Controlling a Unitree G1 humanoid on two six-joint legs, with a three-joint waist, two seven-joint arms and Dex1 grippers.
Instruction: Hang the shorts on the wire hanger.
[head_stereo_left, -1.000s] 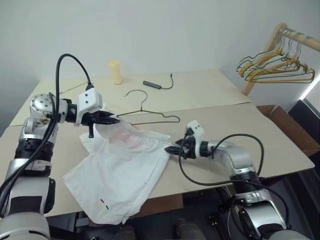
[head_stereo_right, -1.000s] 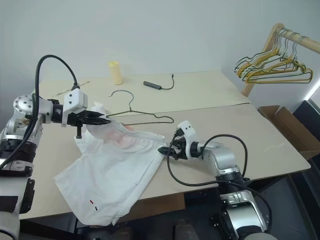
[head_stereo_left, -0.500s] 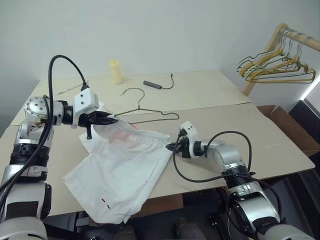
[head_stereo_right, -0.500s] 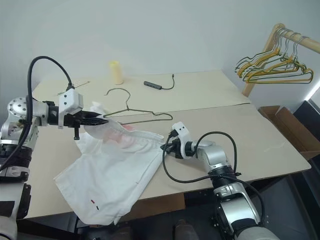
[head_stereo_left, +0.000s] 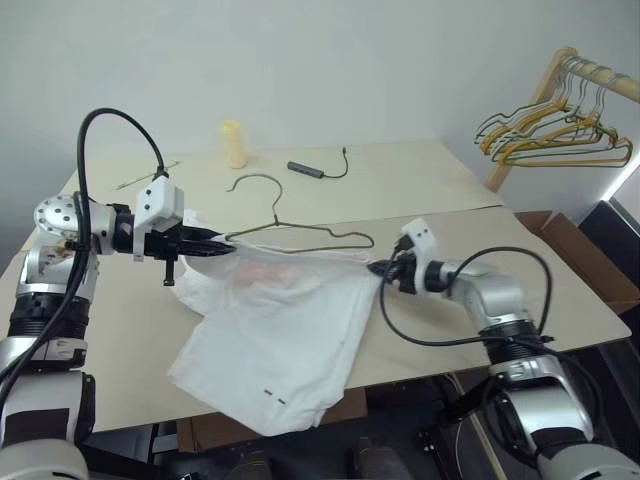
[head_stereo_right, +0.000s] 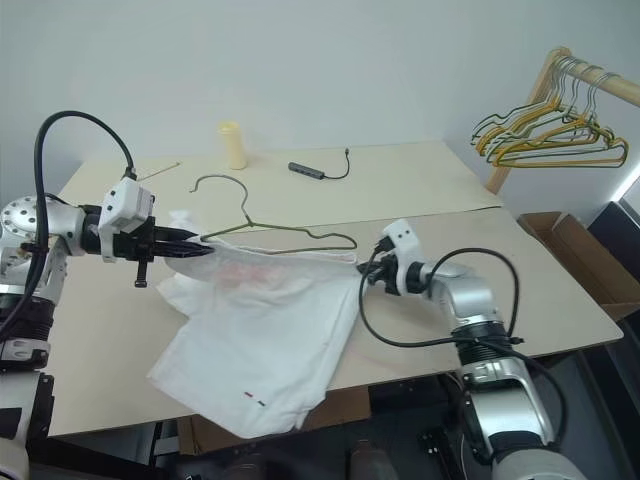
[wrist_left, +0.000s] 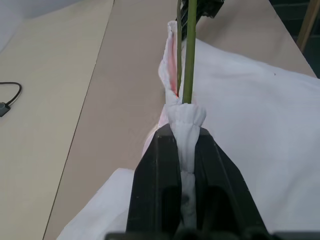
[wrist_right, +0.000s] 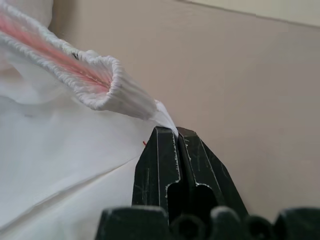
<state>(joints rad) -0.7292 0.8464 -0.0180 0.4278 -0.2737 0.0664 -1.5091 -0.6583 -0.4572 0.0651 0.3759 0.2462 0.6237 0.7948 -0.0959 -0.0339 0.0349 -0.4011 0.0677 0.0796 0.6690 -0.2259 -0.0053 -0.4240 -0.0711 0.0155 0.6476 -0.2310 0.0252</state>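
Beige table (head_stereo_left: 520, 270), white wall behind, rack w/ spare hangers (head_stereo_left: 550, 135) at 2 o'clock. Left gripper (head_stereo_left: 222, 244) clamps shorts (head_stereo_left: 290, 330) plus wire hanger (head_stereo_left: 300, 235); right gripper (head_stereo_left: 378, 268) pinches waistband, mid-table.

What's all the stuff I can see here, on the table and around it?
shorts: one, white with faint pink print, stretched between both grippers, the rest draped over the table's near edge
wire hanger: one, dark olive, at the waistband
table: one, beige
cup: one, pale yellow, far side
cable adapter: one, dark, far side
hangers: a bunch, yellow and green, on a wooden rail at right
cardboard box: one, brown, right of the table
left gripper: shut on waistband
right gripper: shut on waistband
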